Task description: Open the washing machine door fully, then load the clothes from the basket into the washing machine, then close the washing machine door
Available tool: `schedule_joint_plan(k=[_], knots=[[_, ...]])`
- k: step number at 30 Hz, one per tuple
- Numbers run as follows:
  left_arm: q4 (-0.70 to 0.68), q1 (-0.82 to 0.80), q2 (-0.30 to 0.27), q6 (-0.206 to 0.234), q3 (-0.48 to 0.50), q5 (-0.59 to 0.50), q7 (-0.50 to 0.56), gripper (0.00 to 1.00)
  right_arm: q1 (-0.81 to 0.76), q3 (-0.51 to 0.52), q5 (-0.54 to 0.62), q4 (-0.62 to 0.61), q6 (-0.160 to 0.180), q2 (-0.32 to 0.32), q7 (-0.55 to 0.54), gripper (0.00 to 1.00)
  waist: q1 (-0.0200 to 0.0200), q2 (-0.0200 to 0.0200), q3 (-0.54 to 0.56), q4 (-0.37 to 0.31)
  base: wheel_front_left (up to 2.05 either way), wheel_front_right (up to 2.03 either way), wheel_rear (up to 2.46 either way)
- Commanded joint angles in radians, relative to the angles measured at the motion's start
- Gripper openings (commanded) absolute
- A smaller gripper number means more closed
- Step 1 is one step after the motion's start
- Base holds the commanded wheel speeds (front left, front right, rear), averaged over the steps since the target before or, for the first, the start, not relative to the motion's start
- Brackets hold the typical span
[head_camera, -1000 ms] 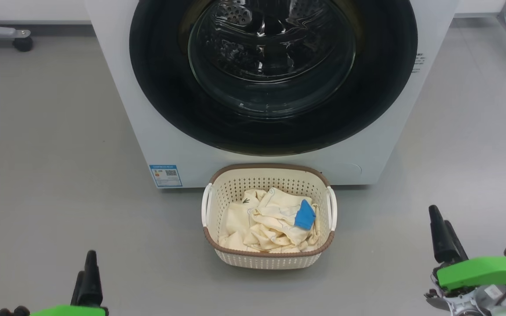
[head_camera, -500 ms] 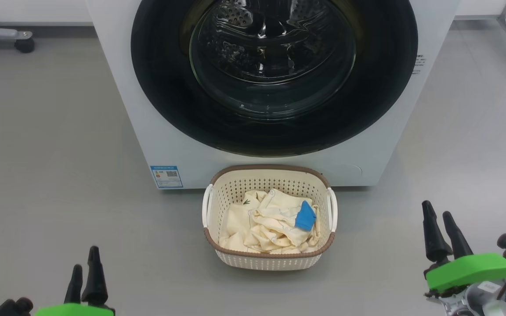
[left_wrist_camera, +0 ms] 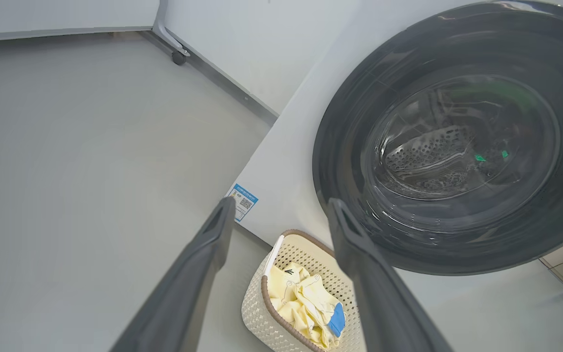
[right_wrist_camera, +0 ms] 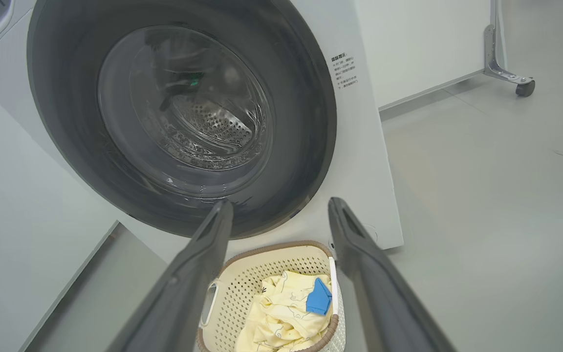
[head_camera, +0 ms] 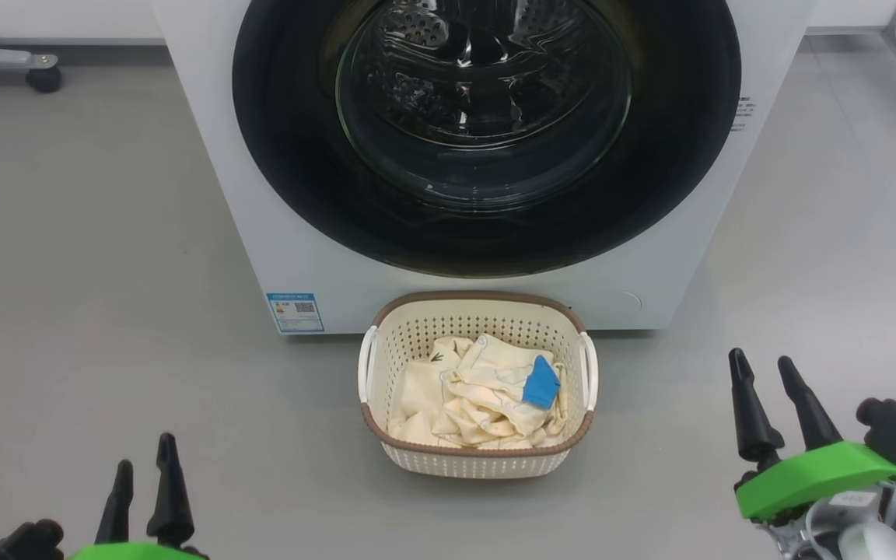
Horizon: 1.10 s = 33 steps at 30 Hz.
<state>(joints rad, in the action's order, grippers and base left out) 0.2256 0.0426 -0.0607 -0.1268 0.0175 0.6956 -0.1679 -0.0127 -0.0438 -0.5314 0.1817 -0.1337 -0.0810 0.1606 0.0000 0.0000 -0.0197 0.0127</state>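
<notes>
- We find the washing machine door shut, flush against the front of the washing machine. The opening step is not yet done.
- The basket stands on the floor just in front of the machine, below the door. The clothes lie piled inside it.
- Through the glass, the drum looks empty as far as we can tell, so nothing is loaded.
- The left end effector hovers low to the left of the basket and well apart from it. Its fingers are parted and it holds nothing.
- The right end effector hovers to the right of the basket, fingers likewise spread and empty, touching neither basket nor door.
- We judge the task to be at its very start, with opening, loading and closing all left to do.
- We cannot make out a door handle in these views.
</notes>
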Motion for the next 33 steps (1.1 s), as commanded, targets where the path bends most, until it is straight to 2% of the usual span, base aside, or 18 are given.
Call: schedule_joint_plan(k=[1,15,27,33], knots=[[-0.038,-0.023,-0.021,-0.004,0.023,-0.022,-0.013,1.0,0.059,-0.02,0.025,-0.041,0.002,-0.023,0.02,1.0,0.0,0.0,0.0,-0.001,0.0,0.0,0.0],[-0.068,-0.021,-0.028,-0.004,0.019,-0.193,-0.057,1.0,0.07,-0.05,0.198,-0.062,0.003,-0.038,0.064,1.0,0.0,0.0,-0.003,-0.003,0.0,0.0,0.0],[-0.099,-0.011,-0.065,-0.004,-0.012,-0.367,-0.092,1.0,0.07,-0.075,0.334,-0.081,0.003,-0.046,0.099,1.0,0.0,0.0,-0.005,-0.004,0.0,0.0,0.0],[-0.108,-0.009,-0.072,-0.004,-0.014,-0.399,-0.094,1.0,0.063,-0.057,0.324,-0.07,0.003,-0.035,0.101,1.0,0.0,0.0,-0.008,-0.004,0.0,0.0,0.0]])
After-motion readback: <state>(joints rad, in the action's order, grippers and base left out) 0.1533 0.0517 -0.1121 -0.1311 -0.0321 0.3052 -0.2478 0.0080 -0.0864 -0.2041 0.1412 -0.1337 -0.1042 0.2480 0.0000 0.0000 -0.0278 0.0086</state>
